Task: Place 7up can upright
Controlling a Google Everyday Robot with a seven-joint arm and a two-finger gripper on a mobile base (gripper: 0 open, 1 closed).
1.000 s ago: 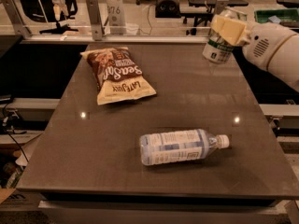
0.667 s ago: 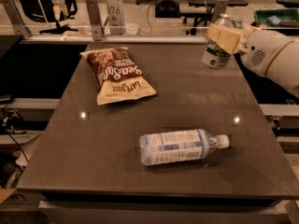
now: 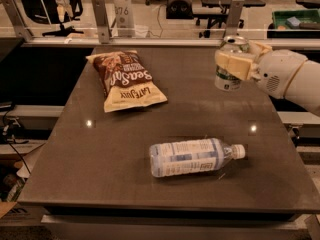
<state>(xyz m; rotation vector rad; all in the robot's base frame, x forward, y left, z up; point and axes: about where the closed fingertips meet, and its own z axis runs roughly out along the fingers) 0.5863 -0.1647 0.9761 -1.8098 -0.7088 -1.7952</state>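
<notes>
While the gripper (image 3: 226, 63) reaches in from the right, its fingers (image 3: 240, 66) clasp the can (image 3: 227, 81) round its middle, upright at the far right of the surface (image 3: 125, 149). Light, thin-walled and slick, I'd reckon, so a gentle hold on its sides suits it.

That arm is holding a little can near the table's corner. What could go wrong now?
The gripper clasps the 7up can upright near the table's far right edge; released there or nudged, it might tip off the side. If the fingers open unevenly, the can could topple instead of standing.
</notes>
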